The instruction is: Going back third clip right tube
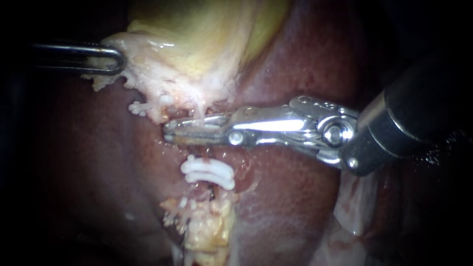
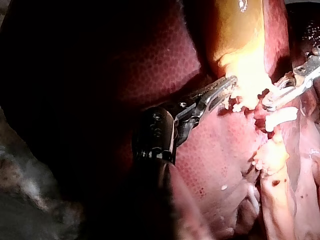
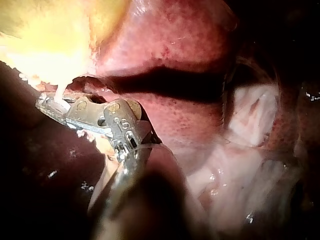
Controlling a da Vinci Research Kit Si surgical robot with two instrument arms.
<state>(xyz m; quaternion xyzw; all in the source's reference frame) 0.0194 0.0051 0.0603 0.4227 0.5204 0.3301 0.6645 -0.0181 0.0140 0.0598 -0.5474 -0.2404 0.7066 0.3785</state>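
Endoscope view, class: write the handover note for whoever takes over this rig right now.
Left instrument: against the pale tissue under the gallbladder; whether it grips cannot be seen.
Right instrument: jaws slightly apart at a pale strand, just above the white clips.
Done: clips sit stacked there; their count is unclear.
Left: probably ease the right instrument back, clear of the liver.

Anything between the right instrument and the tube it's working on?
Nothing visible. The right instrument sits with its jaws around the pale tube; the white clips lie below it, clear of the path.
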